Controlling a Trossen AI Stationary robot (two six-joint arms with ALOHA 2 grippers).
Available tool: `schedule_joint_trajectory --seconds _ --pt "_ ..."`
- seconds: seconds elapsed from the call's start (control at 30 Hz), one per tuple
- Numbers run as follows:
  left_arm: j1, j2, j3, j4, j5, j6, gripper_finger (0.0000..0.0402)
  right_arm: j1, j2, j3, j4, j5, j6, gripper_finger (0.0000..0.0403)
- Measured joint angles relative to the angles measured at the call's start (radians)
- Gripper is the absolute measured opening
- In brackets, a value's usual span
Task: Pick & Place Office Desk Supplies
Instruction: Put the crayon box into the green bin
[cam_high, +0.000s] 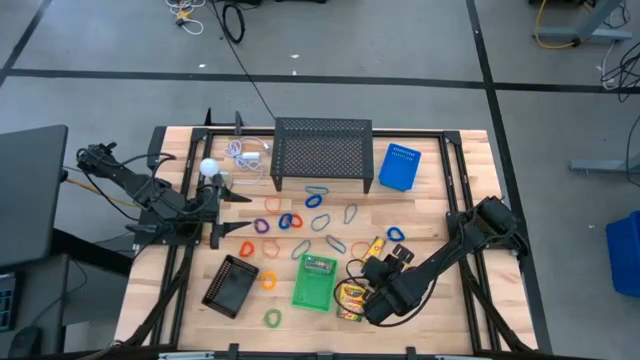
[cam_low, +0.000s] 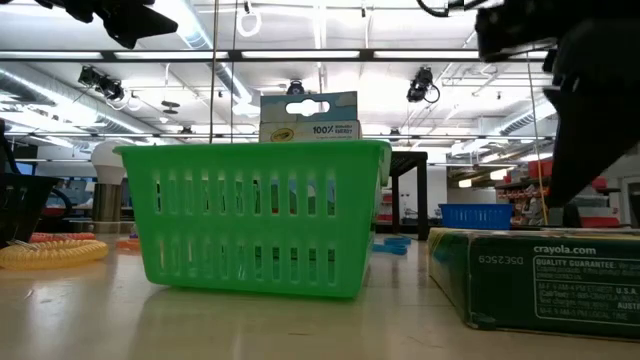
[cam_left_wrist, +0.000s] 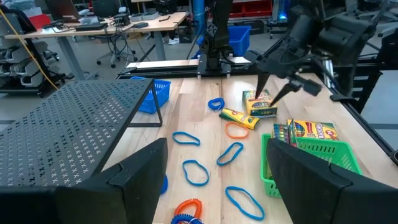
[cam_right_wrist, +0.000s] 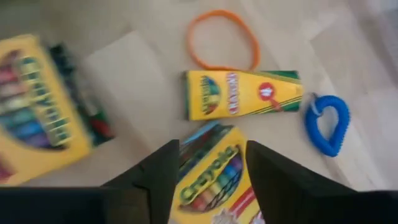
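Crayon boxes and coloured loops lie across the middle of the table (cam_high: 440, 300); going left to right, the left gripper (cam_high: 228, 208) waits near the white ball (cam_high: 208, 167), fingers wide apart and empty. A black tray (cam_high: 231, 285) comes next, then the green basket (cam_high: 315, 283) with one crayon box (cam_high: 319, 266) inside. A second box (cam_right_wrist: 227, 177) lies just beside the basket, and a third under the right gripper (cam_high: 372, 293), whose fingers (cam_right_wrist: 153, 177) are partly open above it, not gripping. A fourth box (cam_right_wrist: 242, 93) lies just beyond. To do this well, I would centre the fingers across the box's narrow sides, lower fully, then close
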Motion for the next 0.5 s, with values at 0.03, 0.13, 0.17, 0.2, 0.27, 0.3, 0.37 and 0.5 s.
schedule_joint_trajectory --seconds 0.03,0.13,0.17,0.2,0.27,0.3,0.37,0.5 --pt "0.000 0.000 0.000 0.000 0.000 0.000 0.0283 0.000 0.000 0.015 0.000 -0.017 -0.010 0.0205" --pt "0.000 0.000 0.000 0.000 0.000 0.004 0.0283 0.000 0.000 0.054 0.015 -0.078 -0.021 0.0214" --pt "0.000 0.000 0.000 0.000 0.000 0.007 0.0283 0.000 0.000 0.062 0.021 -0.097 -0.022 0.0214" --pt "0.000 0.000 0.000 0.000 0.000 0.008 0.0283 0.000 0.000 0.068 0.029 -0.115 -0.022 0.0214" --pt "0.000 0.000 0.000 0.000 0.000 0.011 0.0283 0.000 0.000 0.074 0.045 -0.149 -0.021 0.0210" --pt "0.000 0.000 0.000 0.000 0.000 0.012 0.0283 0.000 0.000 0.075 0.051 -0.164 -0.021 0.0207" --pt "0.000 0.000 0.000 0.000 0.000 0.012 0.0283 0.000 0.000 0.074 0.073 -0.183 -0.021 0.0199" --pt "0.000 0.000 0.000 -0.002 0.000 0.013 0.0283 0.000 0.000 0.069 0.091 -0.188 -0.020 0.0178"
